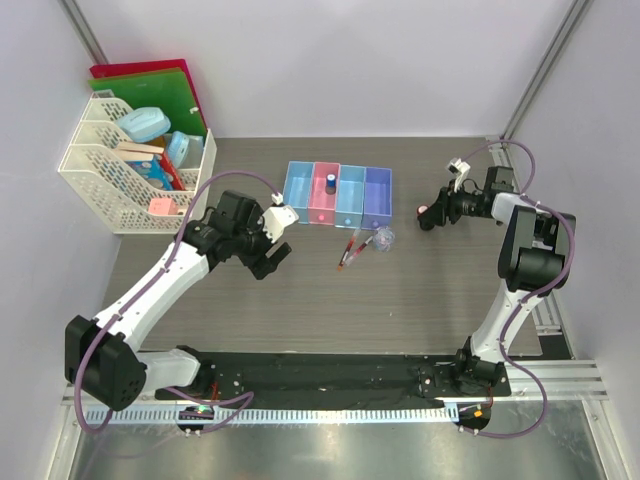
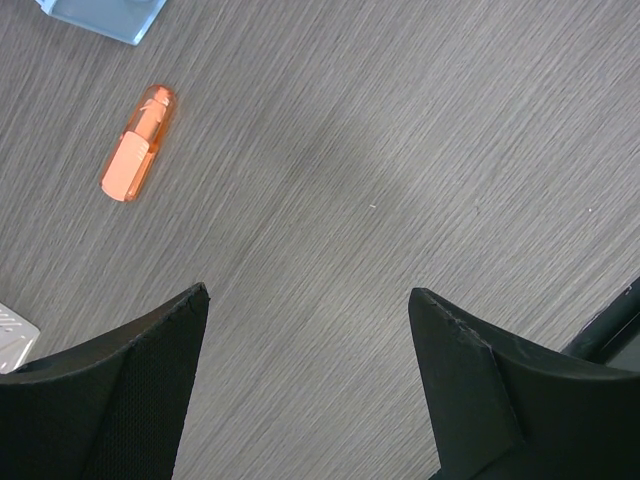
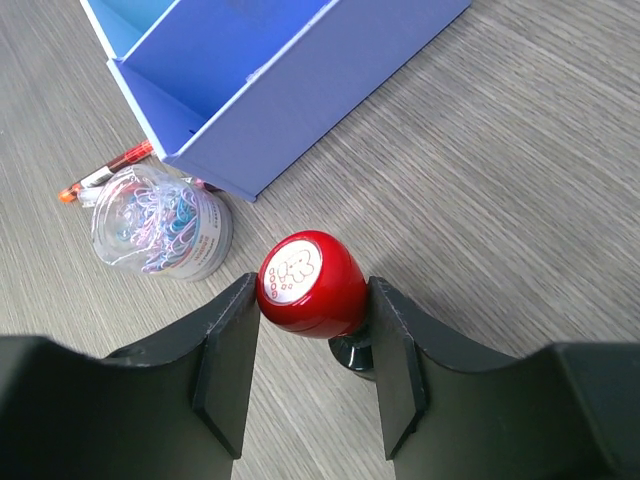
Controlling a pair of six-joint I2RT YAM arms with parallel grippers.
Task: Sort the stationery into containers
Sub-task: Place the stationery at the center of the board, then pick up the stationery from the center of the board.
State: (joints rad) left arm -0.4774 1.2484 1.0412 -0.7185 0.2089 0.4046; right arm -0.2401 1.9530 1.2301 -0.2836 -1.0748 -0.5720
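The four joined bins point(image 1: 338, 195) stand mid-table; a small blue-and-red piece point(image 1: 330, 183) sits in the pink one. Two red-and-black pens point(image 1: 350, 248) and a clear lump of paper clips point(image 1: 384, 238) lie just in front of them. My right gripper point(image 1: 427, 214) is shut on a red round-topped stamp point(image 3: 310, 282), both pads touching it; its black base is at the table. The purple-blue bin point(image 3: 290, 80), the clips point(image 3: 165, 225) and a pen point(image 3: 105, 172) lie beyond it. My left gripper point(image 2: 308, 292) is open and empty over bare table, with the orange marker point(image 2: 138, 143) ahead to the left.
A white lattice rack point(image 1: 130, 165) with boxes stands at the back left, with red and green folders point(image 1: 150, 85) behind it. A corner of a light blue bin point(image 2: 105, 15) shows at the top left of the left wrist view.
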